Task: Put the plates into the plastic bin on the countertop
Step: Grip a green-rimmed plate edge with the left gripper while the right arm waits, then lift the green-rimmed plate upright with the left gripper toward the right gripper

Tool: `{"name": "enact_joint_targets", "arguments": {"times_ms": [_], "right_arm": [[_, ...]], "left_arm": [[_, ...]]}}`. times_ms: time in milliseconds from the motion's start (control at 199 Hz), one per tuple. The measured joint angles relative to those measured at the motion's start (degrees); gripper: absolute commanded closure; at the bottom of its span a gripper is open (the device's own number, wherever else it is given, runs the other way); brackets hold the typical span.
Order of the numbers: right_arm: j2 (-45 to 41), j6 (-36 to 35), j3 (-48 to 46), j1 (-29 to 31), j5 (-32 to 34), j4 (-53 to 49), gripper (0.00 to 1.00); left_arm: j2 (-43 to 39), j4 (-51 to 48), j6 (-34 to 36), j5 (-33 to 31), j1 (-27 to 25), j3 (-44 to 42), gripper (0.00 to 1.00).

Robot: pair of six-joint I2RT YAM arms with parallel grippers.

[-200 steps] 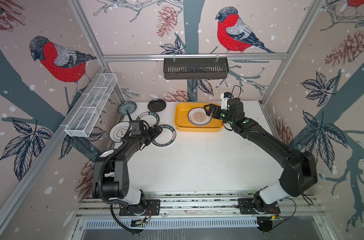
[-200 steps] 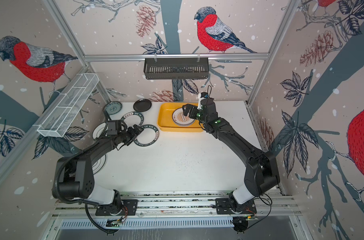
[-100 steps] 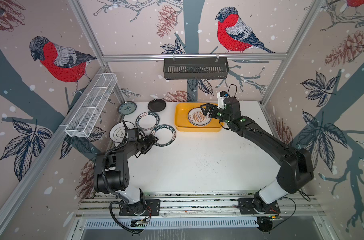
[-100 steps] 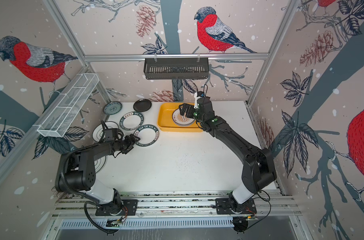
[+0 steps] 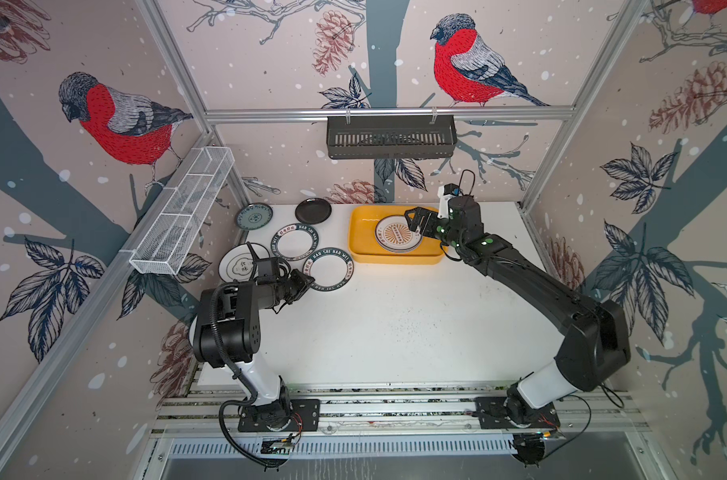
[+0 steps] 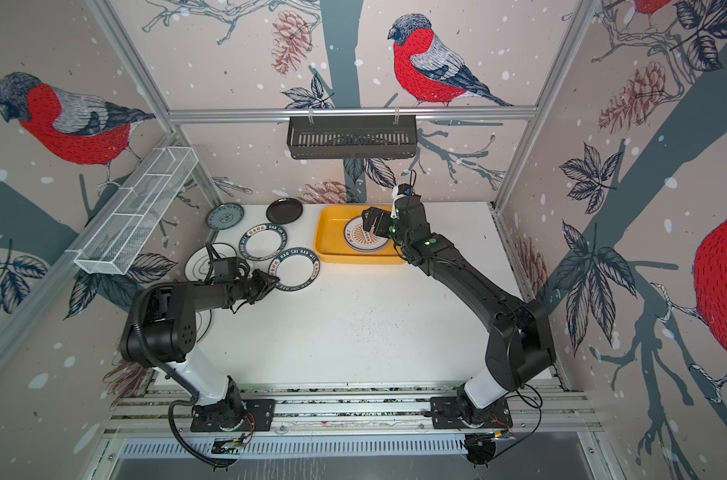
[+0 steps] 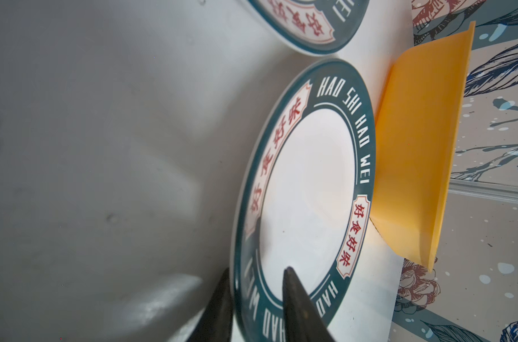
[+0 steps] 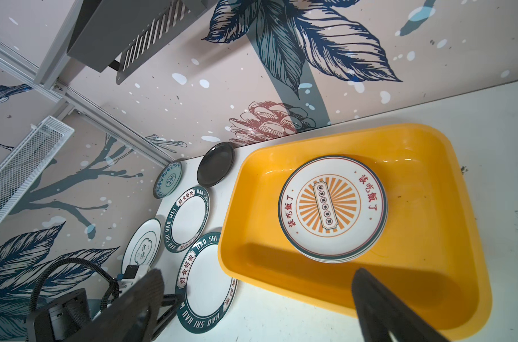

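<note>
Lettered-rim plate [image 7: 305, 189]: left gripper [image 7: 257, 271] clamps near rim; lift level, clear yellow bin [image 7: 414, 148] wall. Right gripper [image 5: 415, 222] spread, empty.

Countertop [image 5: 395, 324] under plates [image 5: 328, 268], yellow bin [image 5: 395, 259]

We see a robot test booth in a lab — metal frame bars [image 5: 388, 111], bird-paper walls [image 5: 270, 54], arms [image 5: 519, 274] bolted onto rails [image 5: 395, 409].

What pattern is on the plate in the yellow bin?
Orange sunburst on white, with red characters: the plate shows best in the right wrist view.
</note>
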Motion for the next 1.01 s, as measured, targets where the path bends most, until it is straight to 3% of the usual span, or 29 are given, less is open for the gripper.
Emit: {"name": "enact_joint_targets", "arguments": {"times_ms": [171, 468, 754, 1006], "right_arm": [[-0.1, 0.0, -0.1, 0.0, 0.4, 0.0, 0.0], [-0.1, 0.0, -0.1, 0.0, 0.7, 0.0, 0.0], [0.5, 0.0, -0.1, -0.3, 0.6, 0.4, 0.0], [1.3, 0.0, -0.4, -1.0, -1.2, 0.9, 0.0]], "left_arm": [[0.0, 0.4, -1.4, 0.2, 0.0, -0.1, 0.92], [-4.6, -3.2, -1.4, -1.7, 0.1, 0.9, 0.98], [-13.0, -14.3, -0.8, -6.3, 0.7, 6.3, 0.99], [-18.0, -19.7, 0.2, -6.3, 0.8, 13.4, 0.99]]}}
